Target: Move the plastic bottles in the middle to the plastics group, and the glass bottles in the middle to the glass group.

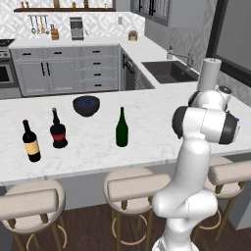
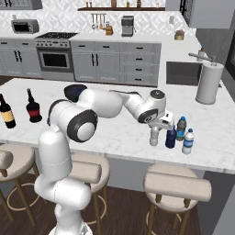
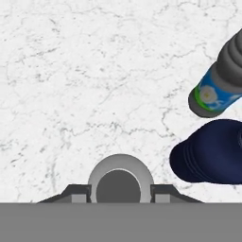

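Left base view: one green glass bottle stands upright mid-counter; the glass group, two bottles, yellow-labelled and red-labelled, lies at its 9 o'clock.

Right base view: the gripper sits directly above the clear greyish bottle, whose long axis is vertical; at its 3 o'clock stand one dark blue bottle and two blue-capped bottles.

Hand view: the fingers flank the greyish bottle's cap, apparently clasping it.
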